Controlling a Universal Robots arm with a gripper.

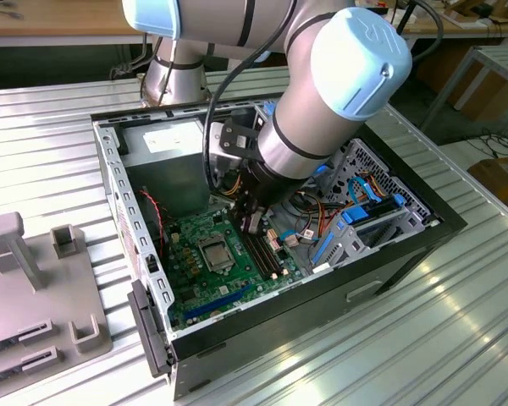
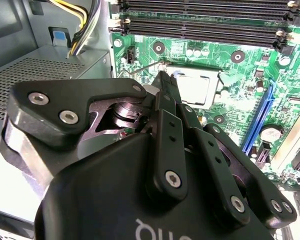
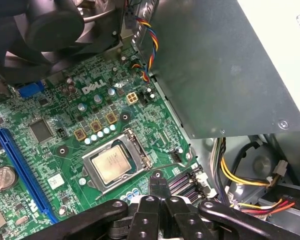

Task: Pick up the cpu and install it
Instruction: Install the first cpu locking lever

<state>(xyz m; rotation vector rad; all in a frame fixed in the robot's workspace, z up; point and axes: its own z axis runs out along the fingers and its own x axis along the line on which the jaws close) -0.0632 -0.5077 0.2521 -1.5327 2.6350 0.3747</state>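
The cpu [image 3: 112, 162], a small silver-grey square chip, lies flat in the black socket [image 3: 92, 181] with the metal frame on the green motherboard [image 3: 65, 125]. It also shows as the cpu [image 2: 192, 87] in the second wrist view and the cpu [image 1: 213, 251] inside the open computer case in the exterior view. My gripper [image 3: 159, 184] hangs above the board beside the socket, over the end of the memory slots, with its black fingers together and nothing between them. In the exterior view the gripper [image 1: 252, 222] sits low inside the case, to the right of the cpu.
The grey power-supply box [image 3: 230, 65] stands close by the socket. Long black memory slots [image 2: 205, 22], a blue slot [image 3: 22, 165], a black fan [image 3: 40, 25] and coloured cables [image 3: 240, 175] crowd the board. Case walls [image 1: 131, 211] enclose it. A grey fixture [image 1: 34, 288] sits on the table.
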